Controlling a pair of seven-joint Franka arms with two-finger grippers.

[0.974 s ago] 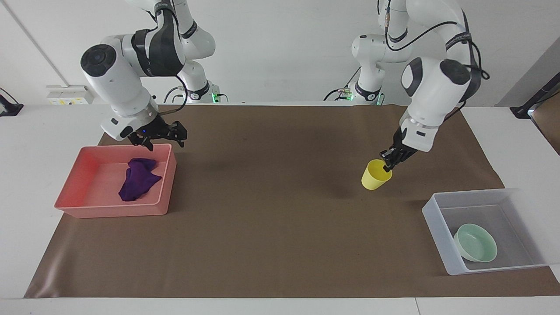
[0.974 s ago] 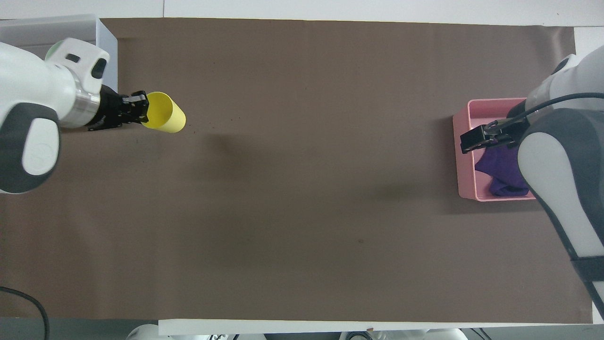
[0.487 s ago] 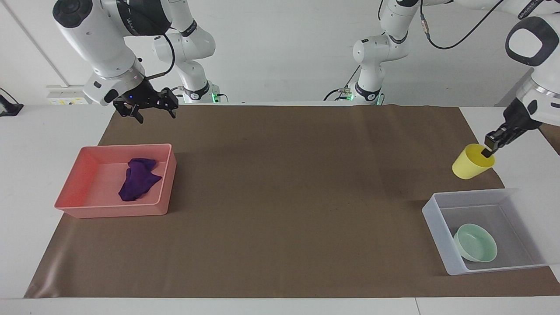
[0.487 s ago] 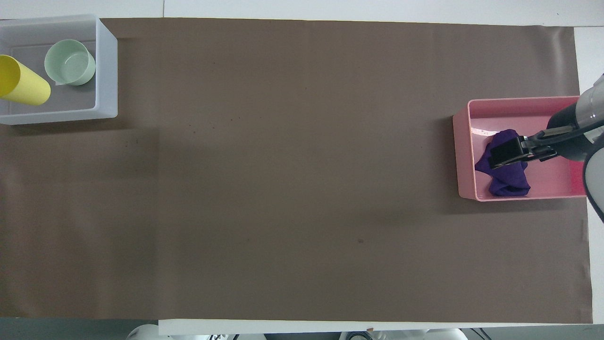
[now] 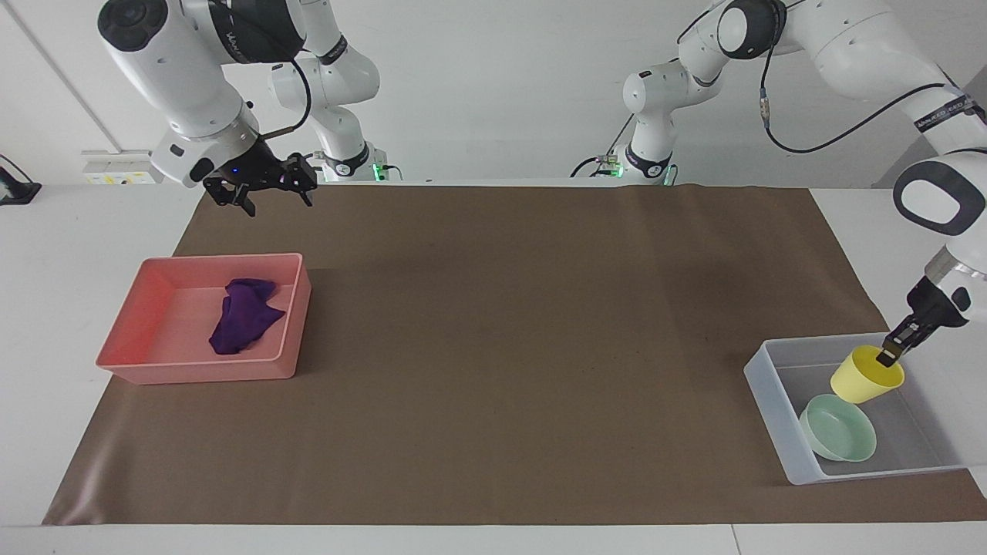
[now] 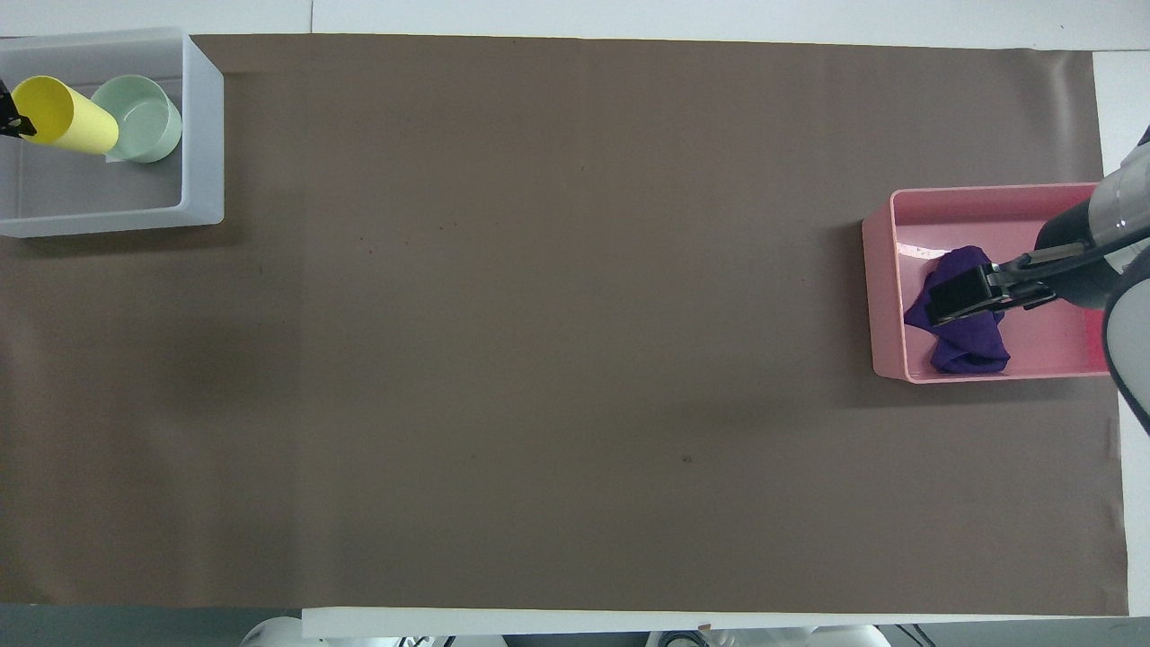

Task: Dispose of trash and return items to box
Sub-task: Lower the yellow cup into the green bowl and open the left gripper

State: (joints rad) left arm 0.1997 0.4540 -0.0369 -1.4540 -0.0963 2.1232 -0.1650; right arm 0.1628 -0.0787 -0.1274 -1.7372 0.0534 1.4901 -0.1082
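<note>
My left gripper (image 5: 894, 353) is shut on the rim of the yellow cup (image 5: 865, 375) and holds it tilted above the clear-grey box (image 5: 769, 405), with the mint-green bowl (image 5: 838, 427) on the box's floor. In the overhead view the cup (image 6: 67, 126) overlaps the bowl (image 6: 144, 117) inside the box (image 6: 205, 126), and only the left gripper's tip (image 6: 9, 121) shows at the frame's edge. The purple cloth (image 5: 243, 324) lies in the pink tray (image 5: 200, 371). My right gripper (image 5: 266, 193) is open and empty, raised high above the tray and well clear of the cloth.
A brown mat (image 5: 493, 347) covers the table between the pink tray at the right arm's end and the box at the left arm's end. In the overhead view the right gripper (image 6: 966, 296) partly covers the cloth (image 6: 970, 346) in the tray (image 6: 880, 296).
My left gripper has carried the yellow cup from over the mat to above the box and still holds it there. My right gripper rose from the pink tray, then held still.
</note>
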